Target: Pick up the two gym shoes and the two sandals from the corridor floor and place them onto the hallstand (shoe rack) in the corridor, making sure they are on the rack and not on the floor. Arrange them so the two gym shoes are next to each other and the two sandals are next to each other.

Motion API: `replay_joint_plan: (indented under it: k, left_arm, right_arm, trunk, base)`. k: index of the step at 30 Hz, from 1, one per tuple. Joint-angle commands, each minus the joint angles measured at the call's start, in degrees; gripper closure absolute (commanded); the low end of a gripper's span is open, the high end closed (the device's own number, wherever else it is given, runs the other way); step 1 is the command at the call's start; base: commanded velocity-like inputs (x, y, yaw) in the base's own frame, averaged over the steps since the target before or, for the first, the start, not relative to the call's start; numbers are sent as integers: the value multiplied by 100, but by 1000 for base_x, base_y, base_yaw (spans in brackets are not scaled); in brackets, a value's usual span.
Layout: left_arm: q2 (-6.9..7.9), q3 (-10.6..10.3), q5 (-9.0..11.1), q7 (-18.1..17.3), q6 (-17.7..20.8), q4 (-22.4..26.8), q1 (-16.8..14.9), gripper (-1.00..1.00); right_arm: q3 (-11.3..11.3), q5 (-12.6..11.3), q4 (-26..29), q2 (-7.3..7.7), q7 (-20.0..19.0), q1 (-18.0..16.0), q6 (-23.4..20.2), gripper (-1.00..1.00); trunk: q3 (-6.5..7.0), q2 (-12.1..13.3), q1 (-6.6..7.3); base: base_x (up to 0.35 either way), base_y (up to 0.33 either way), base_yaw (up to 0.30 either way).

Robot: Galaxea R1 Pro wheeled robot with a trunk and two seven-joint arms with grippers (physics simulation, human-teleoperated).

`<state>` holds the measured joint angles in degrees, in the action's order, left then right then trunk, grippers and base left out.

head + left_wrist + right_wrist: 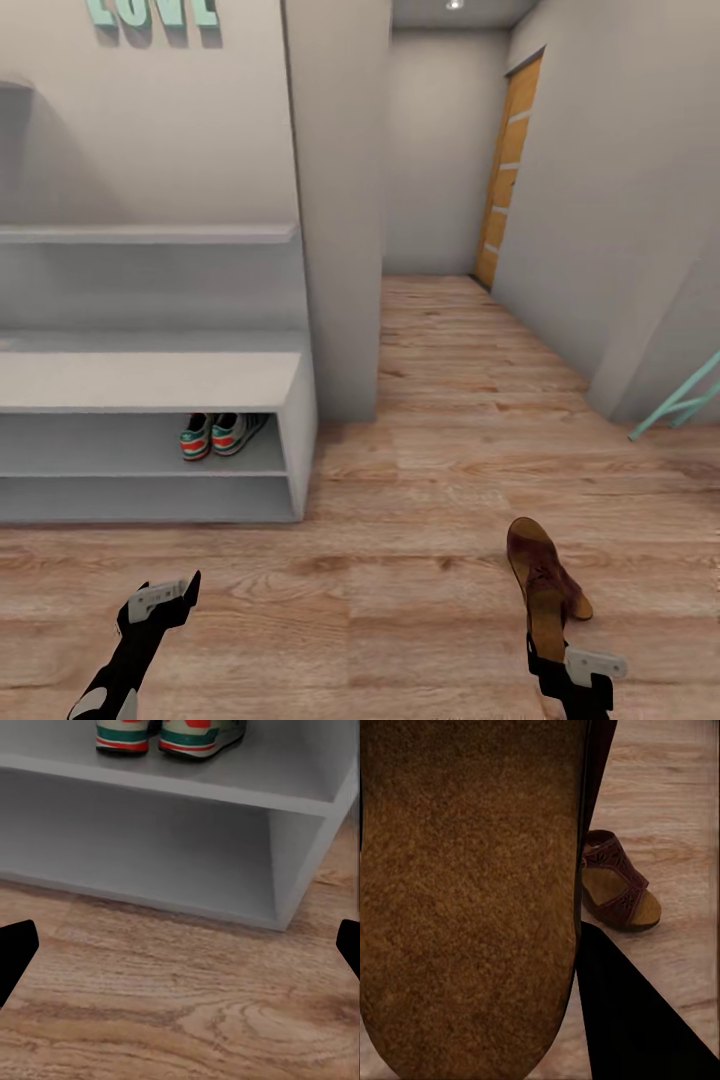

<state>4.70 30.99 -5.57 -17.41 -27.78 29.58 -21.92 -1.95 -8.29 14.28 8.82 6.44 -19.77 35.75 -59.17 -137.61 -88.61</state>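
One sandal [540, 585] is clamped in the right tool [560, 660]; left tool [160, 600] spread apart.

Even, soft, diffuse illumination throughout; a single ceiling spot [454, 5] glows at the far end of the corridor; faint shadows lie beneath the wall letters [152, 12] and inside the hallstand [150, 380] shelves (no glare anywhere); the sandal sole [465, 892] pressed close to the right wrist camera appears grainy and slightly soft.
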Motion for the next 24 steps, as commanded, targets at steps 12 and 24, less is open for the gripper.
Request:
replay_joint_plan:
  k: [12,24]
  left_arm:
    - [-4,48,-58,-35,-26,-5,-6,-100]
    - [-4,48,-58,-35,-26,-5,-6,-100]
  right_arm:
    - [-24,-57,-4,4,-2,-4,20,100]
    - [-24,-54,-10,3,-2,-5,20,100]
  trunk:
    - [-5,-2,1]
    - [-5,-2,1]
  base:
    - [3,49,-292]
    - [0,0,-292]
